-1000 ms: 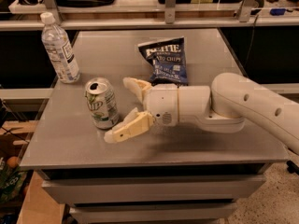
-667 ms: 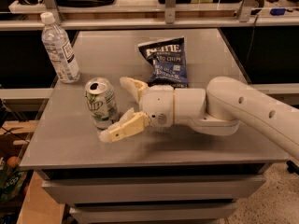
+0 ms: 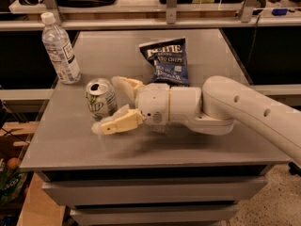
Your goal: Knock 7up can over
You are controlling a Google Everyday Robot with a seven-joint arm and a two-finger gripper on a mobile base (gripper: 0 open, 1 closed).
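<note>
The 7up can (image 3: 100, 99), silver-white with green markings and an open silver top, stands upright on the grey table (image 3: 197, 140), left of centre. My gripper (image 3: 110, 103) reaches in from the right, low over the table, and is open. Its two cream fingers (image 3: 120, 122) straddle the can's right side, one behind it and one in front. The front finger lies close to the can's base. The can is between the fingers, not clamped.
A clear plastic water bottle (image 3: 59, 48) with a white cap stands at the table's back left. A dark blue chip bag (image 3: 164, 60) lies behind my wrist. A shelf rail runs along the back. The table's left edge is close to the can.
My gripper has moved left toward the can, so the fingers now reach around its right side. The can still stands upright in the same spot.
</note>
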